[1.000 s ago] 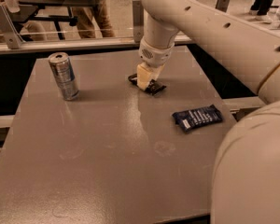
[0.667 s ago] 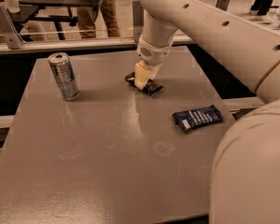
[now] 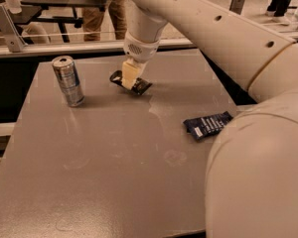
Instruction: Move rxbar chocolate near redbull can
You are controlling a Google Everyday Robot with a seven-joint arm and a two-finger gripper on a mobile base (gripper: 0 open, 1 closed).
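The rxbar chocolate (image 3: 141,87) is a small black wrapper, tilted, at the far middle of the grey table (image 3: 114,172). My gripper (image 3: 130,78) comes down on it from above, and its pale fingers are shut on the bar's middle. The bar's ends stick out on both sides of the fingers. The redbull can (image 3: 68,81) is a slim silver and blue can standing upright at the far left of the table. It is about a hand's width left of the gripper and apart from the bar.
A larger dark-blue bar wrapper (image 3: 207,125) lies at the table's right edge. My white arm fills the right and lower right of the view. A rail (image 3: 49,47) runs behind the table's far edge, and a person's legs (image 3: 102,14) stand beyond it.
My gripper has moved left toward the can, carrying the black bar with it. The can and the dark-blue wrapper have not moved.
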